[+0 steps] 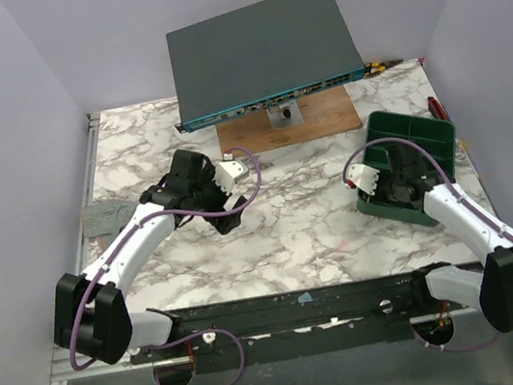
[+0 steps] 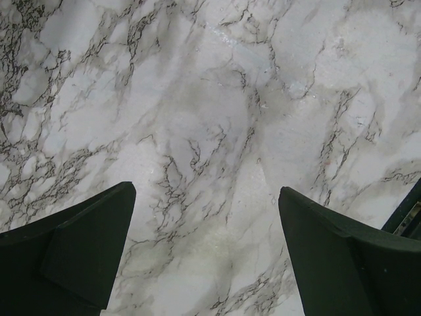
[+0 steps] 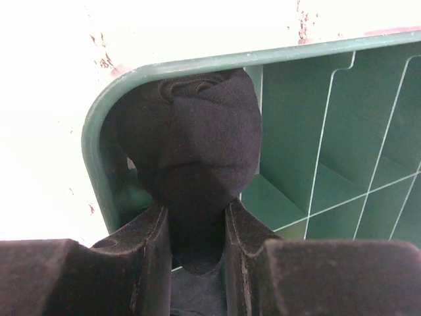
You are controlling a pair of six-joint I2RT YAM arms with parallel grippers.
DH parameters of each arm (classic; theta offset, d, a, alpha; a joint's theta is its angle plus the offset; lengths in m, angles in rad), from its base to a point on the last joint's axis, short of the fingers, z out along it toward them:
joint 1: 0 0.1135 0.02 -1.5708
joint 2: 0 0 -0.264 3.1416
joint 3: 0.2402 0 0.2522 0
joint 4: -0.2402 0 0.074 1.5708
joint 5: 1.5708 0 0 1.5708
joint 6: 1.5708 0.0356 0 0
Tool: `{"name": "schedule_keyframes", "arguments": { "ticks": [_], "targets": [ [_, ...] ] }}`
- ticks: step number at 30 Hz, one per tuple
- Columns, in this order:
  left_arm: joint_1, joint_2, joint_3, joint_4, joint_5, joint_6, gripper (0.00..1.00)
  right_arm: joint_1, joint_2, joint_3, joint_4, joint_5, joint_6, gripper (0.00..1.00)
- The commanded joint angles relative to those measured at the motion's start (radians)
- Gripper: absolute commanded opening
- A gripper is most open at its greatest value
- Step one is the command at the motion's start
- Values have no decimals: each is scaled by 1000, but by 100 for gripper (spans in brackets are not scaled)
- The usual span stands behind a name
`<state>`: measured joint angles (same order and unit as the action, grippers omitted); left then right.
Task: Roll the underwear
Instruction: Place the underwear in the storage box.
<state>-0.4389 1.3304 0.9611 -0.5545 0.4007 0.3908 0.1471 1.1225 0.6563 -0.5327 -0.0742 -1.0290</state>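
The black underwear [image 3: 204, 145] is a tight roll standing in the near corner compartment of the green divided tray [image 3: 197, 62]. My right gripper [image 3: 197, 217] is shut on the roll's lower end, a finger on each side. In the top view the right gripper [image 1: 395, 188] is at the near left corner of the tray [image 1: 429, 141], hiding the roll. My left gripper [image 1: 224, 215] is open and empty, hovering over bare marble left of centre; in its wrist view the left gripper [image 2: 207, 197] shows only marble between its jaws.
A dark grey flat box [image 1: 263, 50] rests tilted on a wooden board [image 1: 323, 118] at the back. A grey cloth [image 1: 104, 217] lies at the table's left edge. A red-handled tool [image 1: 435, 107] lies by the tray's far right.
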Motion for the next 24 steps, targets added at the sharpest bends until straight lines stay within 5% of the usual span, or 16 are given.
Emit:
{"name": "schedule_keyframes", "arguments": {
  "ticks": [1,21,24],
  "targets": [
    [0,9,39,-16,24,-7,99,-37,84,-3,-53,-115,-44,1],
    [-7,51,78,-36,23,-16,98,-95,360,30,-75,-193,-160,3],
    [-9,58,86,-44,23,-17,99,-95,354,43,-80,-191,-154,14]
  ]
}}
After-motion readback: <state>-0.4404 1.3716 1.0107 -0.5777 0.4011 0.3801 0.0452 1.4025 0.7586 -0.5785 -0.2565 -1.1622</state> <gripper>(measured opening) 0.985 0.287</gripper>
